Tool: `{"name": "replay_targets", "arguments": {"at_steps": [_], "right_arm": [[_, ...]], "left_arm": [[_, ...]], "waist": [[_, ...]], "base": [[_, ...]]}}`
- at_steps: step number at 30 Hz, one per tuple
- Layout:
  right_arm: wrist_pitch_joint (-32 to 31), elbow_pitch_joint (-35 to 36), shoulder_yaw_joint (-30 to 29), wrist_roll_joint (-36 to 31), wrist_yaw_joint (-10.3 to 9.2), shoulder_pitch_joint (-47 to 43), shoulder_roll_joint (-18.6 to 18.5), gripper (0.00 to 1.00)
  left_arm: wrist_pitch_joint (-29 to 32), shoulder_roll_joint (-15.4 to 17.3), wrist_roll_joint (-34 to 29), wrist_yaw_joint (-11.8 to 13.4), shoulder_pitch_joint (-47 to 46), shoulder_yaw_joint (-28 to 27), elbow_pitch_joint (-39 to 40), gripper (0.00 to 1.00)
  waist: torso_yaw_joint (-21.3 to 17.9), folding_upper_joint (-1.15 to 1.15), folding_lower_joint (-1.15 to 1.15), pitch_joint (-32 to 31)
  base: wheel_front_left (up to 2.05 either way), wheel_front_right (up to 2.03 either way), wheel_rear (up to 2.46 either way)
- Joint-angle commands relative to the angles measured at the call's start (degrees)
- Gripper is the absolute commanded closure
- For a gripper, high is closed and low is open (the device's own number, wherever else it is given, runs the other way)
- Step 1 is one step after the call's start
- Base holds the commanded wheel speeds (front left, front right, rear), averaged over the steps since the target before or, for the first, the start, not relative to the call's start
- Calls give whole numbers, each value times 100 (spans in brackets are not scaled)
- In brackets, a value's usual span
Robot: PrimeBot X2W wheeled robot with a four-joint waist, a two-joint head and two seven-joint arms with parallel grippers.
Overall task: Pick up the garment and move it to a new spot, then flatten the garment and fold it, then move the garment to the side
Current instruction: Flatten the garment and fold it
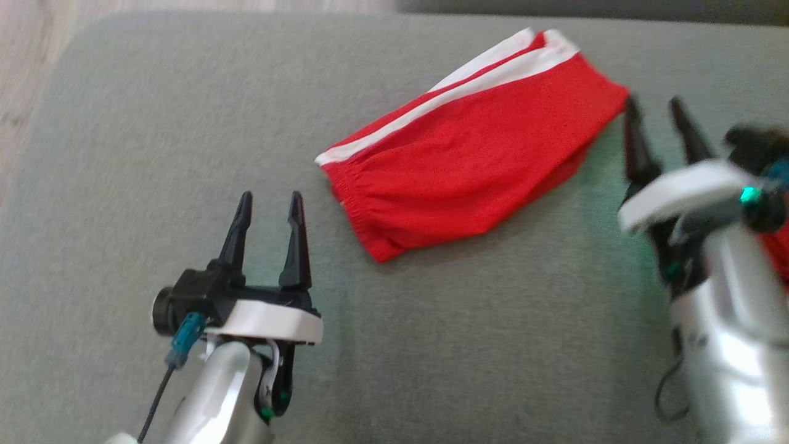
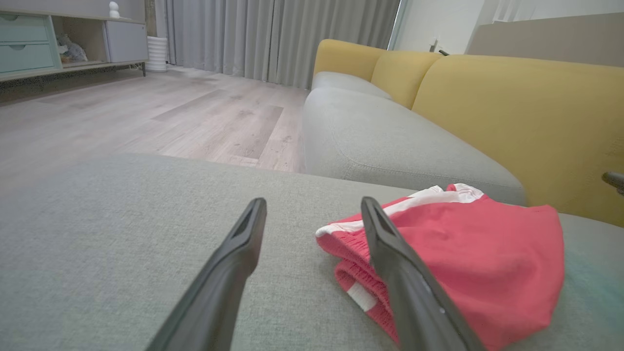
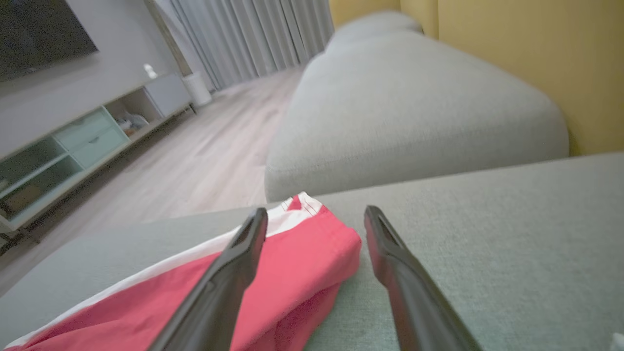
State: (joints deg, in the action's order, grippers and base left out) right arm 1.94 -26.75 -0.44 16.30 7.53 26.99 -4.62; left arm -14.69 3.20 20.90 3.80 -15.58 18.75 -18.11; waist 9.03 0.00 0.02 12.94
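Note:
The garment (image 1: 468, 160) is a pair of red shorts with white side stripes, folded and lying flat on the grey cushion (image 1: 154, 123), slanting from centre toward the far right. My left gripper (image 1: 268, 206) stands open at the lower left, a short way left of the waistband end, touching nothing. In the left wrist view the garment (image 2: 468, 258) lies past the right finger (image 2: 390, 253). My right gripper (image 1: 654, 108) is open just off the garment's far right corner. In the right wrist view that corner of the garment (image 3: 312, 253) sits between and behind the spread fingertips, not gripped.
The grey cushion has a rounded edge at the left, with wooden floor (image 1: 24, 74) beyond. A second grey seat (image 2: 390, 141) with yellow backrests (image 2: 526, 112) stands past the far edge. A low cabinet (image 2: 53, 44) and curtains (image 2: 273, 34) are across the room.

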Motion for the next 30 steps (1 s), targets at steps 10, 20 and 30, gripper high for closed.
{"name": "replay_targets", "arguments": {"at_steps": [10, 20, 30], "right_arm": [[-1002, -1801, -431, -382, -4, 1651, -527, 0], [-950, -2854, -62, -569, -4, 2120, -557, 0], [-300, -3192, 511, -74, -4, 2196, -701, 100]], "left_arm": [[-30, -30, 68, -114, -522, -25, 80, 0], [-30, -31, 171, -6, -496, 40, 72, 0], [-30, -32, 132, 21, -448, 11, -2, 0]], "waist": [[751, 0, -2, 678], [889, 0, -2, 746], [757, 0, -2, 501]], "base": [[0, 0, 0], [0, 0, 0], [0, 0, 0]]}}
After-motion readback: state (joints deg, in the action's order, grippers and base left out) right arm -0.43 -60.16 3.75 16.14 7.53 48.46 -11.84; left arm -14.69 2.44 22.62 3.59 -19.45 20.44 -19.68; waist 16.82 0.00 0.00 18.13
